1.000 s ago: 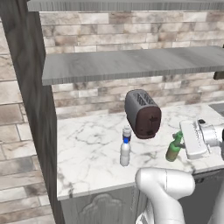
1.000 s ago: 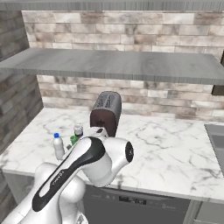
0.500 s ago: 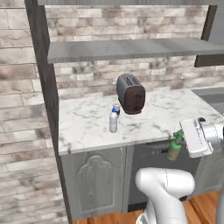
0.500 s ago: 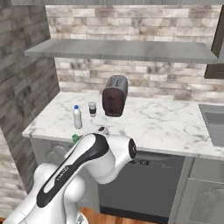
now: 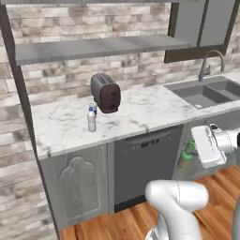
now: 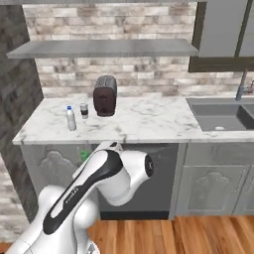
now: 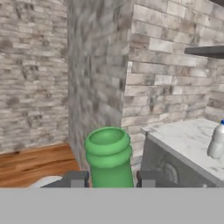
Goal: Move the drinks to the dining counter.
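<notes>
The green glass bottle [image 7: 109, 156] sits upright between the two dark fingertips [image 7: 75, 179] of the end effector [image 7: 109, 180], which pinches it on both sides just below its wide mouth. In the left base view the same bottle [image 5: 186, 158] hangs in the air in front of the grey lower cabinets, off the counter [image 5: 136, 110], above the wooden floor [image 5: 117, 222], with the end effector [image 5: 199, 152] at its right side. In the right base view only a sliver of the green bottle [image 6: 84, 155] shows past the arm. On the marble counter backed by brick, the clear water bottle [image 5: 92, 119] with its blue cap stands upright near the front edge, to the left of the dark toaster [image 5: 105, 93]. The dark cup [image 6: 84, 110] with pale lid stands between the water bottle and the toaster, close to both. A sink [image 5: 206, 91] with a faucet lies far to the right in the same counter
</notes>
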Controlling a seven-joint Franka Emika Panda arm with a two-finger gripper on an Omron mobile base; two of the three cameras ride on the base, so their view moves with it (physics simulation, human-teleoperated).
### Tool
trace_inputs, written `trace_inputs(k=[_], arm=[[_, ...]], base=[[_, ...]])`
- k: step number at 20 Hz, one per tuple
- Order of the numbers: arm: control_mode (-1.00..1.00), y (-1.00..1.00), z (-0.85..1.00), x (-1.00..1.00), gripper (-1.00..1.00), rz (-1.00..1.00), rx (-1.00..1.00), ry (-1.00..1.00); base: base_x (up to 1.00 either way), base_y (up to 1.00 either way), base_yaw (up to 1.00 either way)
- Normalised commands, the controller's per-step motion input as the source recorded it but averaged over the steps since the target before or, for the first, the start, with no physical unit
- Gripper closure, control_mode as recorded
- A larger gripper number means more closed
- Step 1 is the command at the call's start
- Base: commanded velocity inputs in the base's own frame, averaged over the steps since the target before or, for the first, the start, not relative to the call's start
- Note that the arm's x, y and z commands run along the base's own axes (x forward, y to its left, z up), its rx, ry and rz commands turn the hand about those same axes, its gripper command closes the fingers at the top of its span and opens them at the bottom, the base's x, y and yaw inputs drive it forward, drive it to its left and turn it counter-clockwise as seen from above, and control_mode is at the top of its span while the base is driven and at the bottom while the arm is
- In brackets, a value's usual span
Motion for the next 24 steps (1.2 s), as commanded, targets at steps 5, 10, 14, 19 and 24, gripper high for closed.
trace_inputs(k=[5, 10, 14, 19, 24], arm=[[1.0, 0.0, 0.0, 0.0, 1.0, 0.0, 0.0, 0.0], [1.0, 0.0, 0.0, 0.0, 1.0, 0.0, 0.0, 0.0], [1.0, 0.0, 0.0, 0.0, 1.0, 0.0, 0.0, 0.0], [1.0, 0.0, 0.0, 0.0, 1.0, 0.0, 0.0, 0.0], [1.0, 0.0, 0.0, 0.0, 1.0, 0.0, 0.0, 0.0]], base=[[-0.09, 0.0, -0.69], [-0.33, 0.0, -0.67], [-0.98, 0.0, -0.51], [-1.0, 0.0, -0.41], [-1.0, 0.09, -0.32]])
